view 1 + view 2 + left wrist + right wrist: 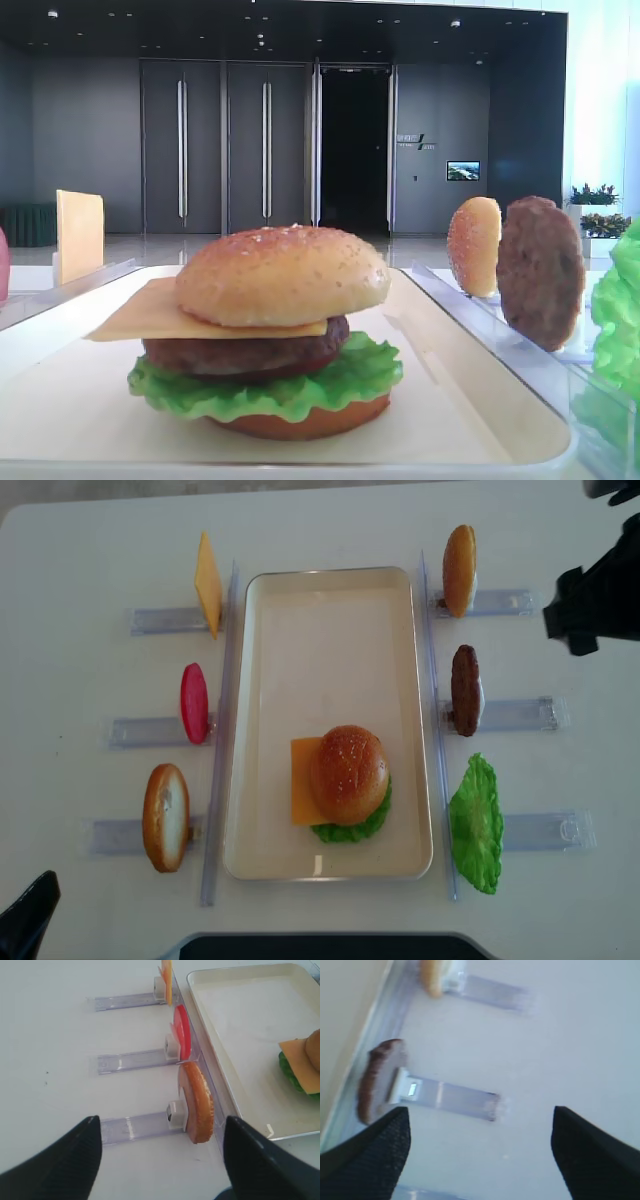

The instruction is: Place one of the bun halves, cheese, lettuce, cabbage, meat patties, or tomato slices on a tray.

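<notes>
On the cream tray (260,630) stands a stack: bun half (348,773) over cheese (300,795), a meat patty (240,355) and lettuce (350,828). Upright in holders on the left are cheese (207,583), a red tomato slice (194,702) and a bun half (197,1102). On the right stand a bun half (459,569), a patty (375,1080) and lettuce (476,823). My right gripper (480,1130) is open and empty, over bare table right of the patty. My left gripper (160,1145) is open and empty, just short of the near left bun half.
Clear plastic holders (510,715) stick out from both long sides of the tray, with clear rails (432,680) along its edges. The right arm (600,590) hangs over the table's far right corner. A dark edge (320,946) runs along the table's front.
</notes>
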